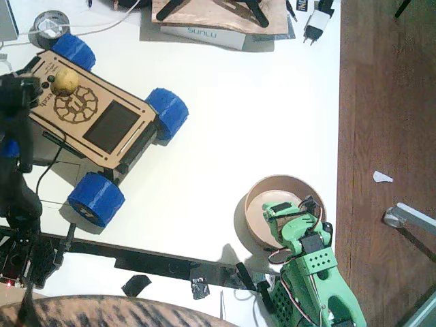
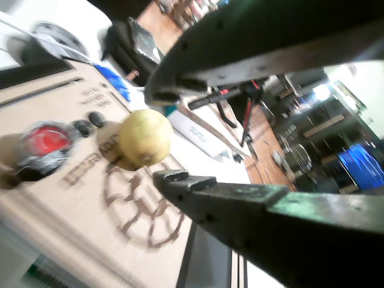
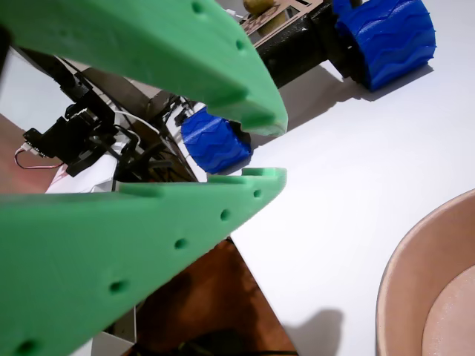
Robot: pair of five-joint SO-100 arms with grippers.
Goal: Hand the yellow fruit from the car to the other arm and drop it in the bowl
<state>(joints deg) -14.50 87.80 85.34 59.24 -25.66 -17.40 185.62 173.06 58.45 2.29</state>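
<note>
- Dull-yellow, speckled round fruit [image 1: 66, 81] is seen resting on the light-wood, blue-wheeled car [image 1: 102, 122], beside its engraved emblem, near the far-left end.
- Black left pincer [image 2: 165, 135] is held open w/ jaws short of the fruit [image 2: 144, 137], not yet closed.
- Green right pincer [image 3: 263, 148] is open & empty, beside the tan wooden bowl [image 1: 253, 204]; left arm judged far nearer.

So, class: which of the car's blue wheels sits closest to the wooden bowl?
The blue wheel at the car's right-hand corner, pointing toward the bowl. The other visible wheels sit farther left.
</note>
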